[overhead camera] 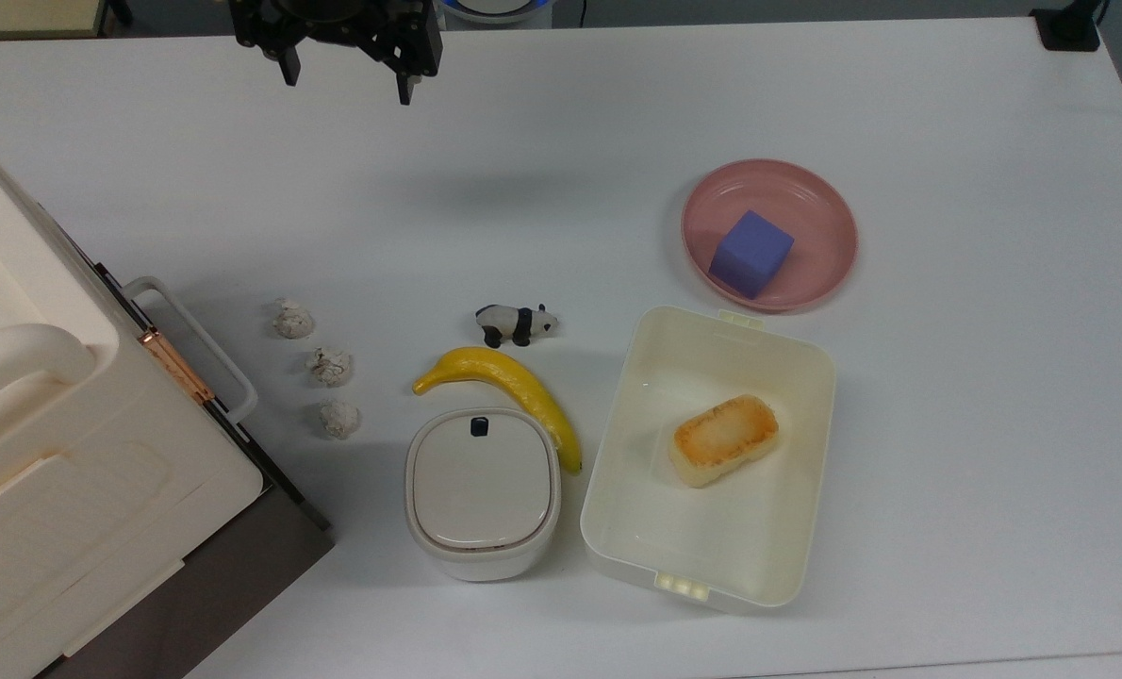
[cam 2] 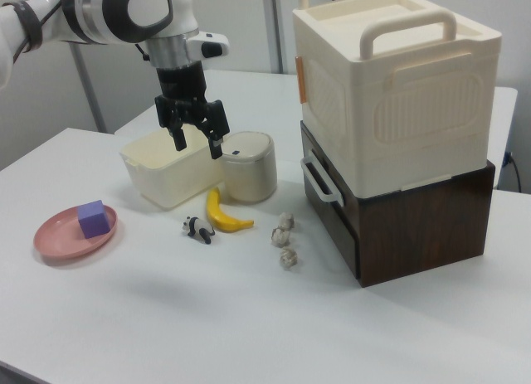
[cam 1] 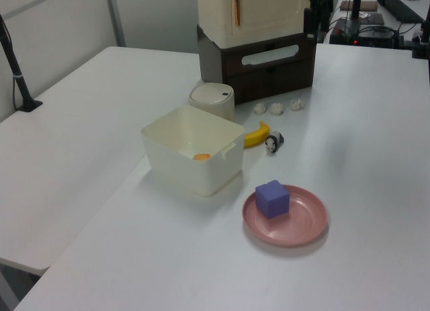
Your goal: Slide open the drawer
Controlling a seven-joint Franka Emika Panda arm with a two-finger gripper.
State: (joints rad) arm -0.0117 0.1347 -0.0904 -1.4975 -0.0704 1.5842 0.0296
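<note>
The drawer (cam 2: pixel 330 208) is the upper dark-brown front of the wooden base under the cream cabinet, and it sits pushed in. Its whitish loop handle (overhead camera: pixel 210 341) juts out toward the table, and the handle (cam 1: pixel 270 54) faces the camera in the left view. My gripper (overhead camera: pixel 347 80) hangs open and empty above the far side of the table, well away from the handle. In the right view the gripper (cam 2: pixel 197 143) appears over the cream tub, to the right view's left of the drawer.
Three whitish crumpled lumps (overhead camera: pixel 330 366) lie just in front of the handle. Beyond them are a toy panda (overhead camera: pixel 516 323), a banana (overhead camera: pixel 504 387), a lidded bin (overhead camera: pixel 482 490), a cream tub (overhead camera: pixel 618 490) holding bread, and a pink plate (overhead camera: pixel 820 203) with a purple cube.
</note>
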